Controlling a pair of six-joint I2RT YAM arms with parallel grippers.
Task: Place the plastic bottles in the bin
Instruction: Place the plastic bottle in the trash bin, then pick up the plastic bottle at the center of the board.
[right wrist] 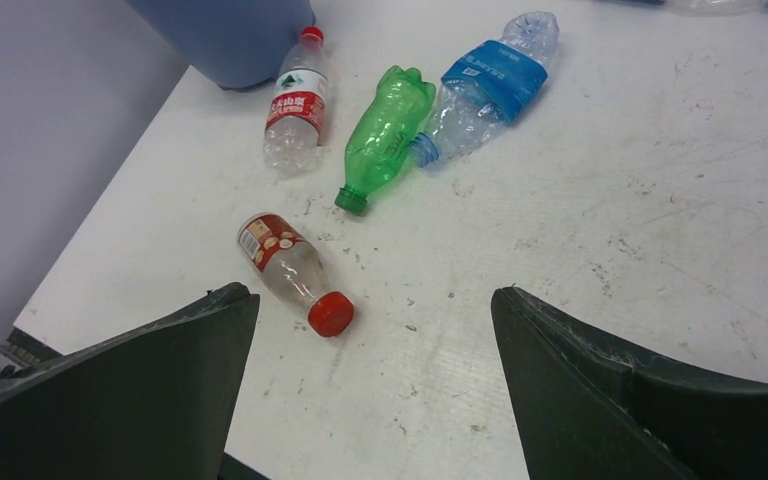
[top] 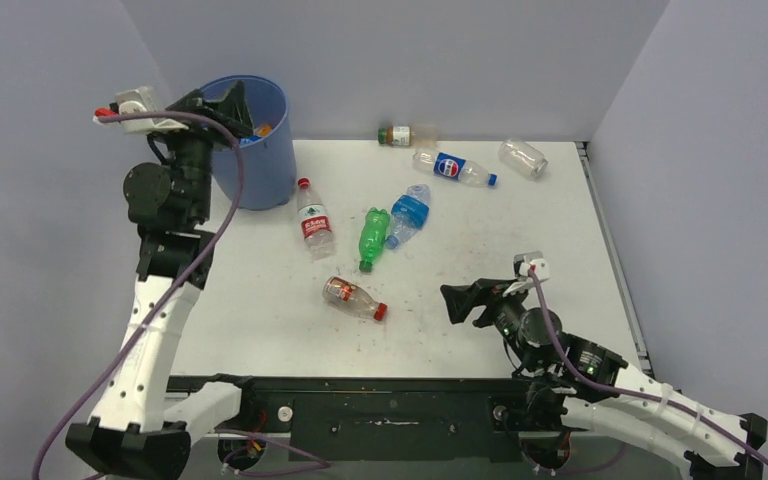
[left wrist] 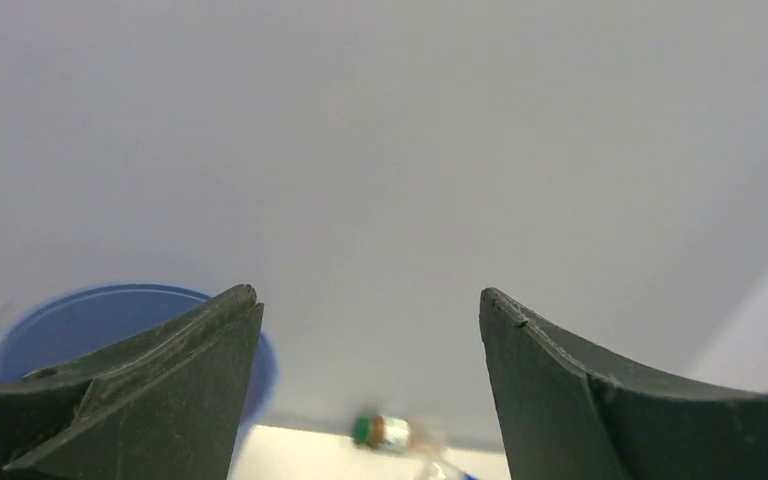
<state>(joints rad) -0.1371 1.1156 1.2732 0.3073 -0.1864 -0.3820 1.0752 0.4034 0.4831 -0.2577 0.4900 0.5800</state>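
Observation:
The blue bin [top: 272,170] stands at the table's back left, with something orange inside it. My left gripper [top: 235,105] hangs open over the bin's rim [left wrist: 110,305], nothing between its fingers [left wrist: 190,390]. Several plastic bottles lie on the table: a red-labelled one [top: 314,225], a green one [top: 373,237], a blue-labelled one [top: 409,214], a Pepsi one [top: 452,168] and a small red-capped one [top: 353,298]. My right gripper [top: 465,300] is open well above the table, just right of the red-capped bottle [right wrist: 288,268]. Beyond it lie the green bottle [right wrist: 388,135] and the blue-labelled bottle [right wrist: 490,85].
A small green-capped bottle [top: 398,135] lies against the back wall and shows blurred in the left wrist view [left wrist: 388,432]. A clear capless bottle [top: 523,157] lies at the back right. Grey walls close in the table on three sides.

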